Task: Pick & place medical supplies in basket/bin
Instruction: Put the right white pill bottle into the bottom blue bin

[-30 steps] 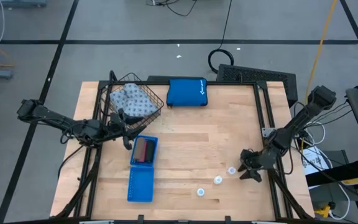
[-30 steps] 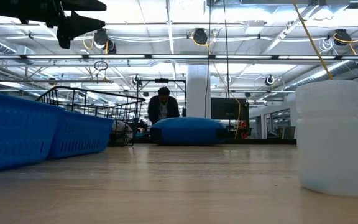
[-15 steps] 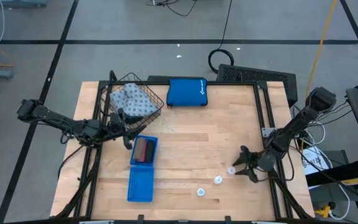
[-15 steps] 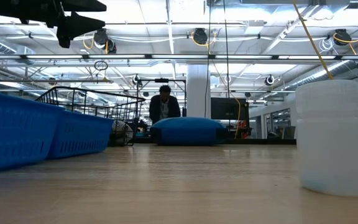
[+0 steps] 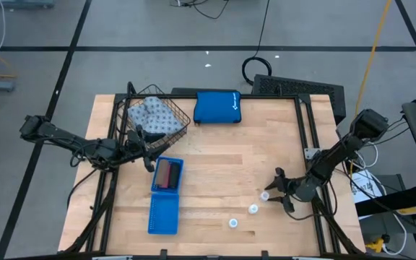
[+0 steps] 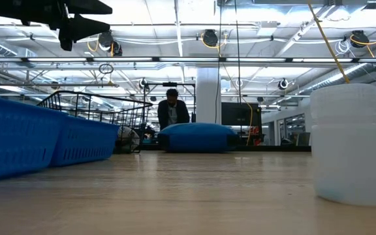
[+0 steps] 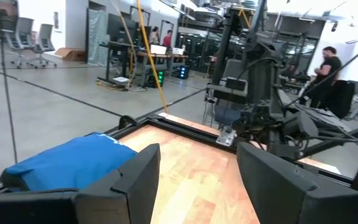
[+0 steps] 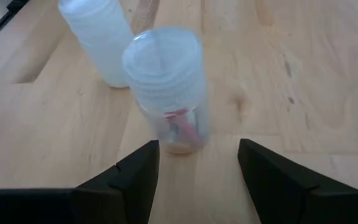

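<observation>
Pale wood table (image 5: 222, 173), hall with a person (image 6: 172, 111) beyond, both arms' fingers spread, empty.

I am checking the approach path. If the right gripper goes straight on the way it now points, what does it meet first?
Most likely the nearest small white bottle, upright on the table just ahead of the open right gripper. A second white bottle stands behind it.

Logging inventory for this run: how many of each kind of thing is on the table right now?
White bottles: 3
Wire basket: 1
Fabric pack, in the basket: 1
Blue tray: 1
Rolls, in the tray: 2
Blue pouch: 1
Total: 9
</observation>
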You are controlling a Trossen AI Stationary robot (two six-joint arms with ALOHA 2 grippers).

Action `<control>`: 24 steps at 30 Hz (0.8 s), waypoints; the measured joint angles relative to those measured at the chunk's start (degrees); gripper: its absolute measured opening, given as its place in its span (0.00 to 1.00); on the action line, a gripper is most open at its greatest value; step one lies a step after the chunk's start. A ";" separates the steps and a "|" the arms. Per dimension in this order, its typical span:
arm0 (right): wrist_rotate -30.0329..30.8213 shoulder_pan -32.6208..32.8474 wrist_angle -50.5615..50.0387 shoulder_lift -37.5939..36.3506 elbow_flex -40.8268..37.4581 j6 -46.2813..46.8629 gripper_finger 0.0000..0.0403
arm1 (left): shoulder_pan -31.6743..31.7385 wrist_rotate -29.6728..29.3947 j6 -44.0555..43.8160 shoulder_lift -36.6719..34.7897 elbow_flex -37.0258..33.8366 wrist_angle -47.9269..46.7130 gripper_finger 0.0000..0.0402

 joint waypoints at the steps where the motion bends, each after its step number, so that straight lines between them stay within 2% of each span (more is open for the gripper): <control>1: 0.26 0.02 1.32 1.05 0.02 -0.14 0.53 | 0.00 -0.34 -0.02 0.00 0.00 0.00 0.56; 8: -0.08 0.00 12.91 6.66 0.05 -2.33 0.53 | 0.00 -0.55 -0.04 0.00 0.00 0.03 0.56; 17: 0.18 -0.63 18.59 12.87 0.13 -3.35 0.61 | 0.00 -0.68 -0.40 0.00 0.00 0.03 0.56; 24: -1.12 -3.42 21.28 14.92 0.68 -8.60 0.54 | 0.00 -0.70 -0.44 0.00 0.00 0.03 0.56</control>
